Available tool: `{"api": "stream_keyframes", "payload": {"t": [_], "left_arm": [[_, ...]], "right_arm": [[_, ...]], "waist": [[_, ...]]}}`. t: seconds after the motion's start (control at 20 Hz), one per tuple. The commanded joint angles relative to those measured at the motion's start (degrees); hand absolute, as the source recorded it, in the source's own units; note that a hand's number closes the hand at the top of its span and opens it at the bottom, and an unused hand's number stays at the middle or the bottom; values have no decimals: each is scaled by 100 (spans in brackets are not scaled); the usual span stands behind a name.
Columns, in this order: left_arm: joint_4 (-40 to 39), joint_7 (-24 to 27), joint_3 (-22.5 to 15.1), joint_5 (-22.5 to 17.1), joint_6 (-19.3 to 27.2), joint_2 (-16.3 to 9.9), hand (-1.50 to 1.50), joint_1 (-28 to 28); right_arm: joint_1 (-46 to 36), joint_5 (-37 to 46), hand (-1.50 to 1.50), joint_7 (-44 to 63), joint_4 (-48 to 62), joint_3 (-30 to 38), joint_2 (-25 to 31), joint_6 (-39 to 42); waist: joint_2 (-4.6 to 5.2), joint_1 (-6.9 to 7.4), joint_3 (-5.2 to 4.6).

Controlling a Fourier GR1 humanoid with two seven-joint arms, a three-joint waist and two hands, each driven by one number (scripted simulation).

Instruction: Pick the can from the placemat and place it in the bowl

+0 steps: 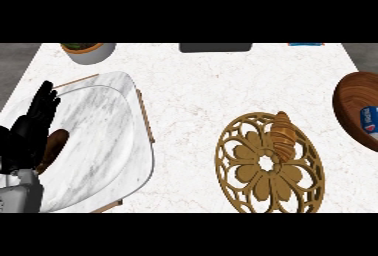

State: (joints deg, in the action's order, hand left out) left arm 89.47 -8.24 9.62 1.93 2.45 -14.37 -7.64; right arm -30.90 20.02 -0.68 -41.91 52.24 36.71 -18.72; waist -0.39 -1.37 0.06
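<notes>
A dark wooden bowl (348, 112) sits at the right edge, partly cut off. Inside it lies a blue, white and red can (369, 120), only partly visible. The round golden openwork placemat (255, 172) lies on the counter at centre right, with a croissant (282, 135) on its upper part. My left hand (31, 131) shows at the left edge, open with fingers pointing up, resting over a marble tray. My right hand is out of sight.
A large white marble tray (100, 140) on wooden legs fills the left side, with a brown patch (56, 145) beside my left hand. A potted plant (88, 51) stands at the back left, a dark flat object (215, 47) at the back centre.
</notes>
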Motion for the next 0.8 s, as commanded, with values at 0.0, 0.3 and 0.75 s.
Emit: {"api": "stream_keyframes", "payload": {"t": [0.0,0.3,0.75], "left_arm": [[-139,131,99,-60,-52,-18,0,65],[353,-80,35,-1,-58,-32,0,241],[271,11,17,65,-84,10,0,108]], "right_arm": [[845,-883,-150,-190,-667,609,32,819],[2342,-1757,-150,-93,-1586,1196,-159,1943],[3719,-3129,-150,-72,-3448,1847,-1351,3072]], "waist": [[-18,-88,-13],[-6,-2,-8],[21,64,-11]]}}
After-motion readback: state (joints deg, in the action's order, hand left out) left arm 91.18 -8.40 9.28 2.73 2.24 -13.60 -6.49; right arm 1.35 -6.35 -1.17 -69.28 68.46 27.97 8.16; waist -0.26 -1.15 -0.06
